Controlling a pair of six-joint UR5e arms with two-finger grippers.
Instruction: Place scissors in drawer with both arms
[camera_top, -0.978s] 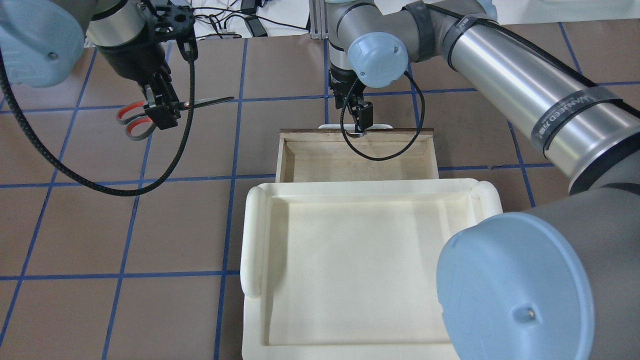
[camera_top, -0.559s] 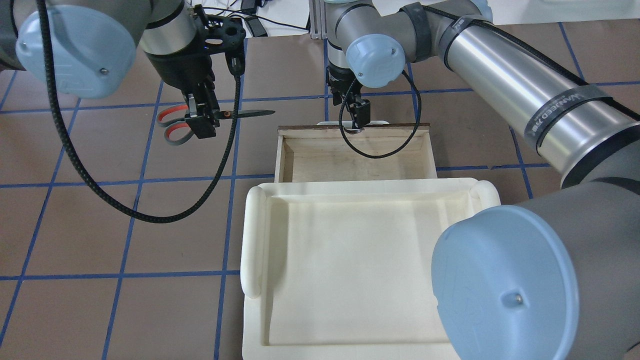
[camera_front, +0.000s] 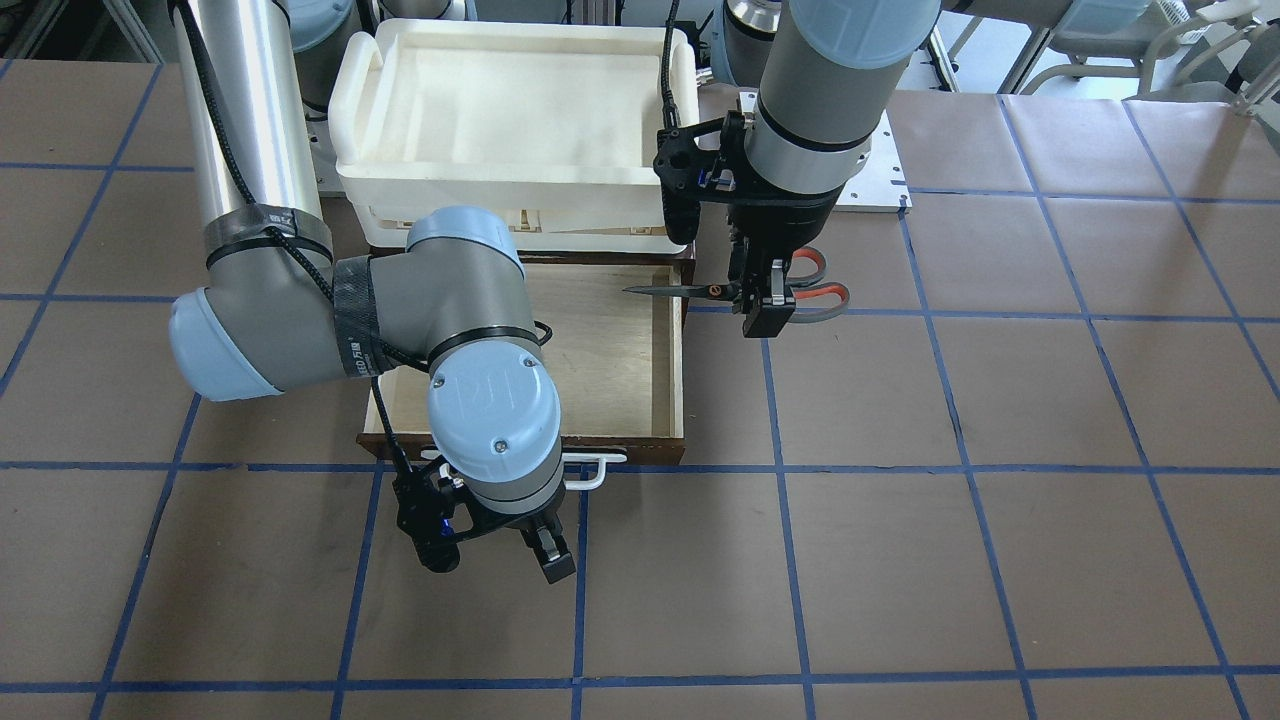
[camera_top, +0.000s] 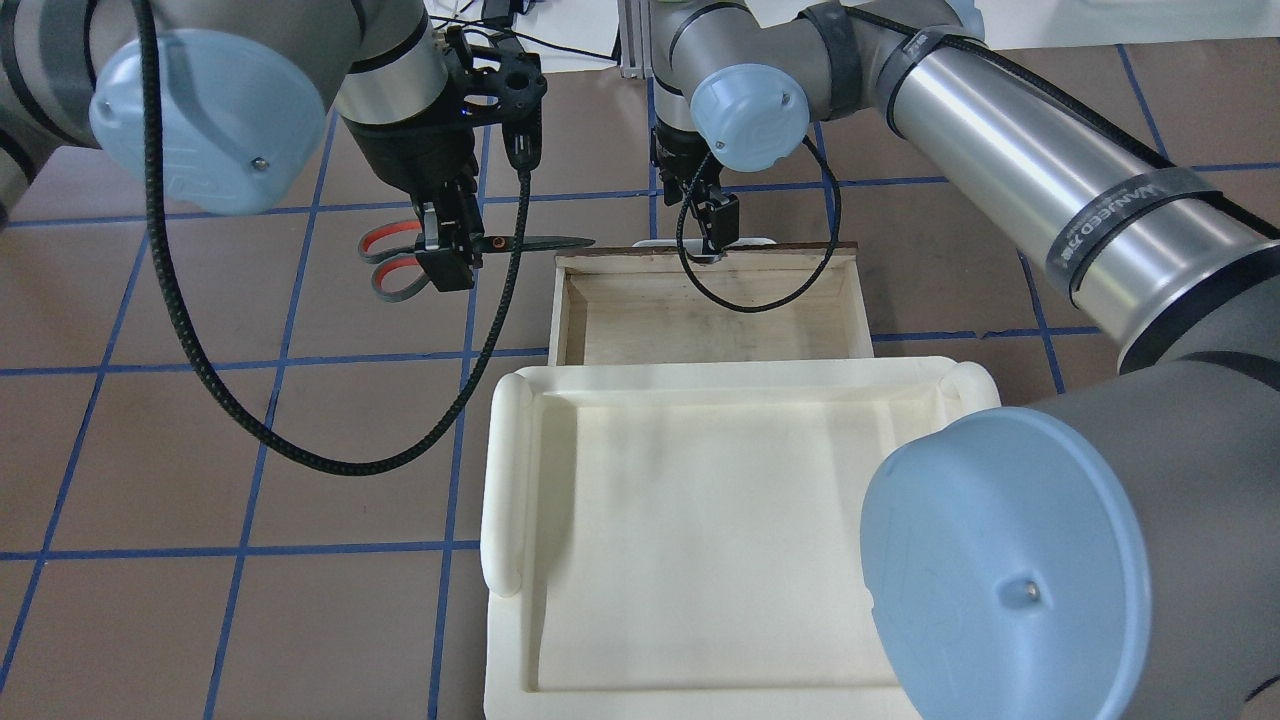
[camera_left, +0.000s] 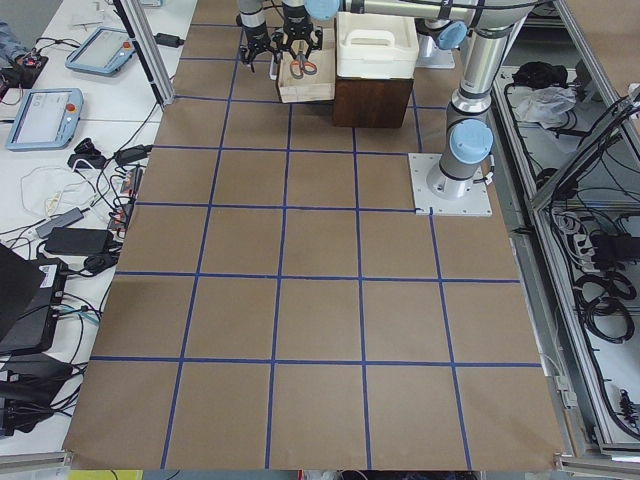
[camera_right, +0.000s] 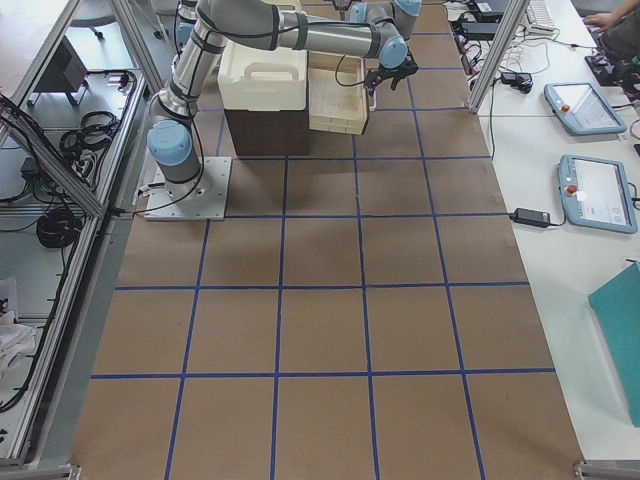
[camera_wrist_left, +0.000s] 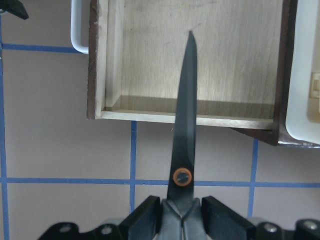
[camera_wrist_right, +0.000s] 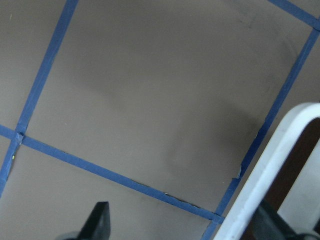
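The scissors (camera_top: 400, 258) have dark grey handles lined orange-red and slim dark blades. My left gripper (camera_top: 447, 255) is shut on them near the pivot and holds them level above the table, just left of the drawer. The blade tip reaches over the drawer's side wall in the left wrist view (camera_wrist_left: 186, 125). The drawer (camera_top: 700, 315) stands pulled out, its pale plywood interior bare. My right gripper (camera_top: 715, 232) is open at the drawer's white bar handle (camera_front: 592, 470), which runs by one fingertip (camera_wrist_right: 272, 225) in the right wrist view.
A cream-white plastic tray (camera_top: 505, 480) sits on top of the cabinet (camera_right: 265, 130), behind the open drawer. Brown table paper with blue tape lines lies all around. The left arm's black cable (camera_top: 300, 455) hangs in a loop left of the tray.
My left gripper has carried the scissors right, toward the drawer. The drawer front has slid a little farther out along with my right gripper.
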